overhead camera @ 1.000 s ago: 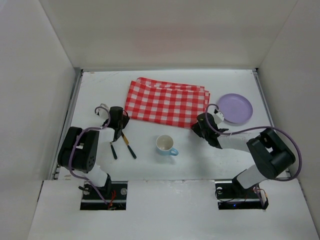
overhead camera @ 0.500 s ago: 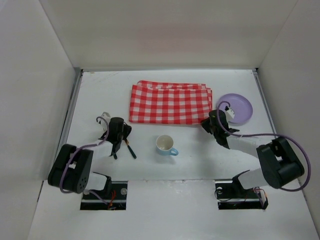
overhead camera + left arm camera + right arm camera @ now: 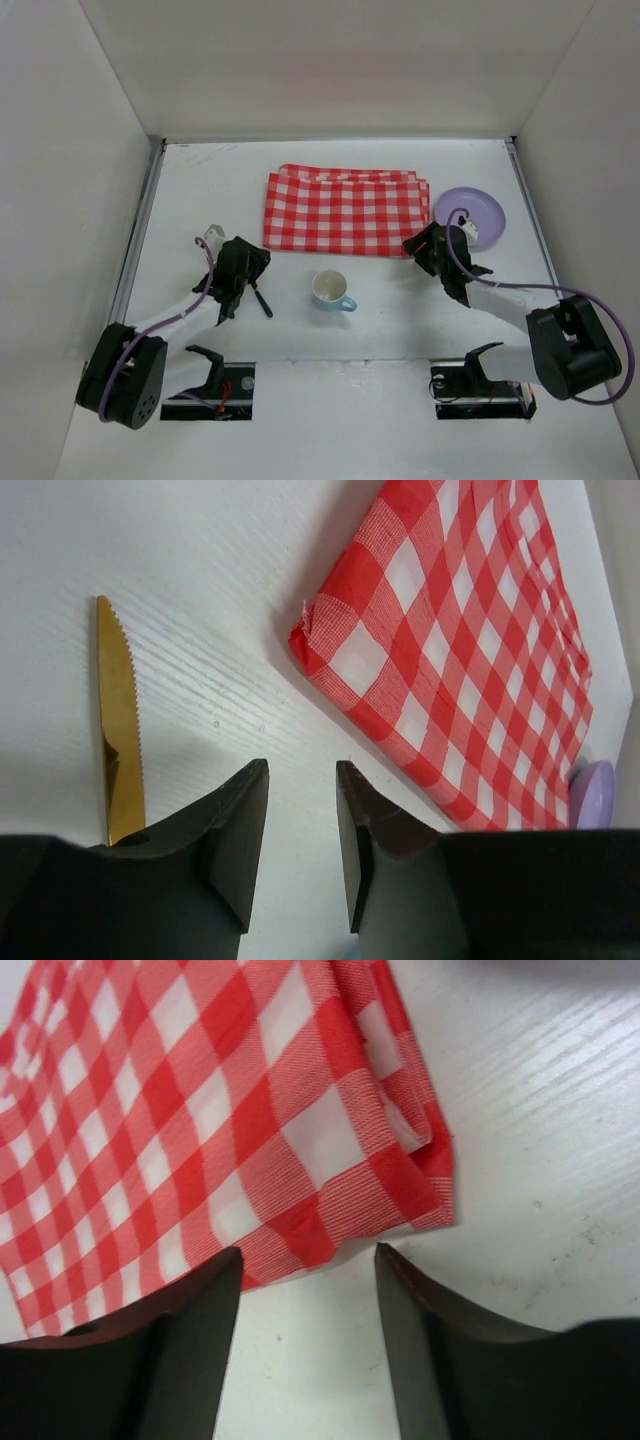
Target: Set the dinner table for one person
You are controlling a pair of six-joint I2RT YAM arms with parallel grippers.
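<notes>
A folded red-and-white checked cloth lies flat at the back middle of the white dinner table. My left gripper is open and empty just short of the cloth's near left corner; its fingers hover over bare table. My right gripper is open and empty too, right at the cloth's near right corner. A gold serrated knife lies left of the left gripper. The right gripper frames bare table below the cloth.
A purple plate sits right of the cloth, close behind the right gripper. A white cup with a blue handle stands near the middle front. The knife's black handle lies beside the left arm. White walls enclose the table.
Both grippers were shut on the cloth's near corners and have opened, letting it go. The cloth has been drawn square and shifted a little right; both arms' elbows drew back.
</notes>
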